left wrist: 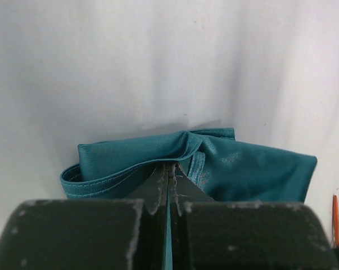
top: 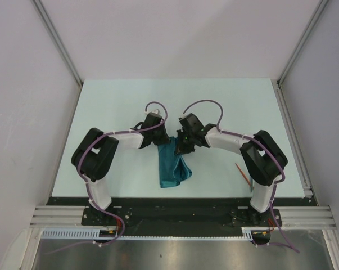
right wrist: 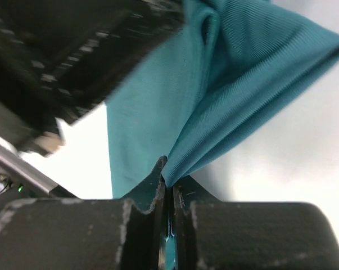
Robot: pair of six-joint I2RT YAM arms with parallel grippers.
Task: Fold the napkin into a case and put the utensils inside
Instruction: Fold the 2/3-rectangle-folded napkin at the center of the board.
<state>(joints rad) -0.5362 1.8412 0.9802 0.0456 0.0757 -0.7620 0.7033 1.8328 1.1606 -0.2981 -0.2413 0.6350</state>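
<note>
Left tool (left wrist: 169, 174) grips napkin (left wrist: 248, 169); utensil (top: 242, 173) plain overhead, likely wrist-view edge sliver.

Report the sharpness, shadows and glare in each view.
Top external: even soft light, sharp throughout, no harsh shadow around the napkin. Left wrist: napkin crisp, a soft shadow behind it; the left gripper up close slightly soft. Right wrist: weave sharp near the right gripper, black hardware at upper left blurred, table beside it washed out.
</note>
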